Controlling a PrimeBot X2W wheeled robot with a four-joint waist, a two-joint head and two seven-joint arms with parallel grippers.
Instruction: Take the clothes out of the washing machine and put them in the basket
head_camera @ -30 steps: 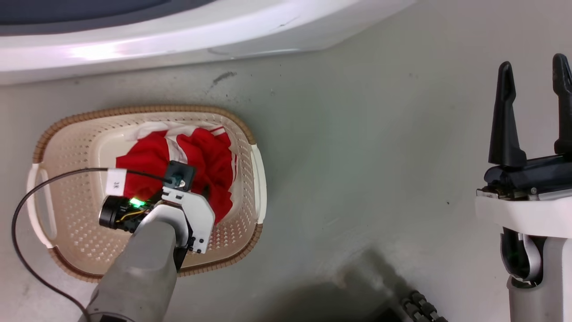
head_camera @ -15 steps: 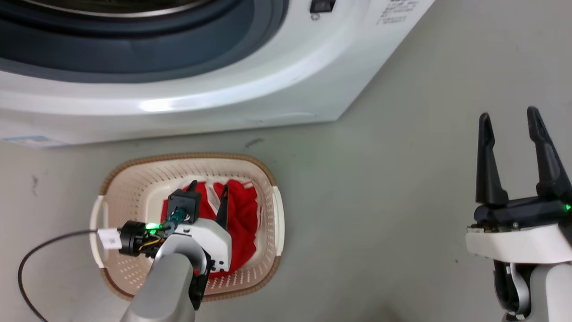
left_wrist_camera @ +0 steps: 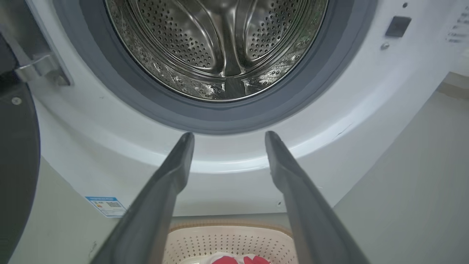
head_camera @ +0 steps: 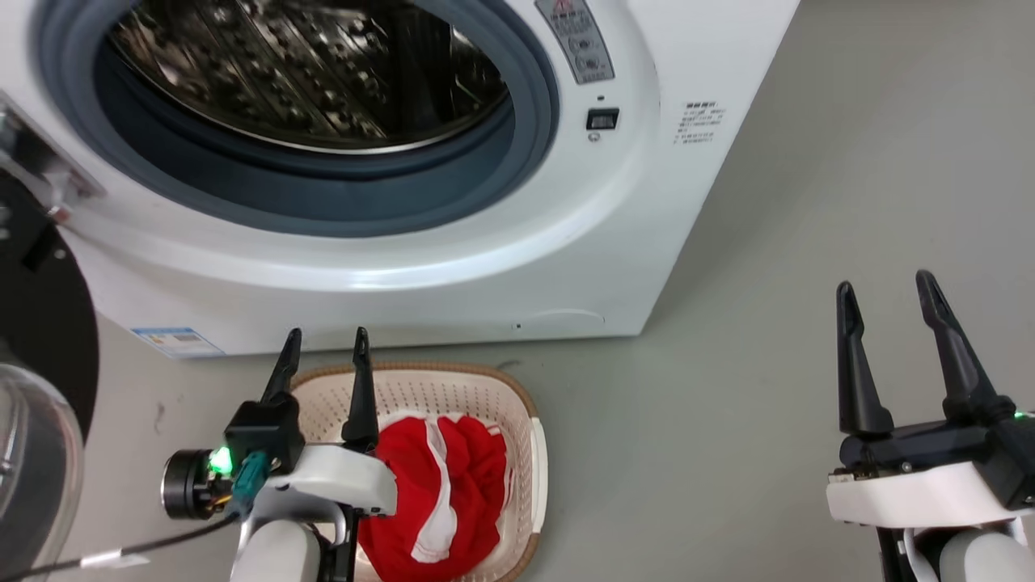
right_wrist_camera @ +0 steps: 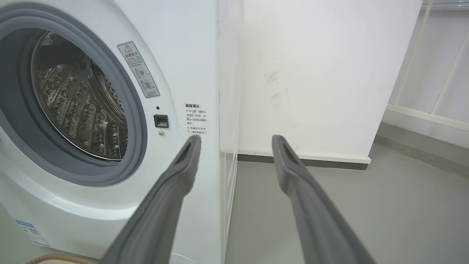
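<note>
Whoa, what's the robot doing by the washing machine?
It is unloading laundry. The red clothes already lie in the basket on the floor in front of the washing machine. The drum looks empty as far as it shows. The left claw hangs open above the basket, holding nothing. The right claw is open and empty too, off to the side.

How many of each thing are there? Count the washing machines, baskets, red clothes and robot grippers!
washing machine: 1
basket: 1
red clothes, lying in the basket: 1
grippers, both open: 2, the left gripper and the right gripper
Total: 5
</note>
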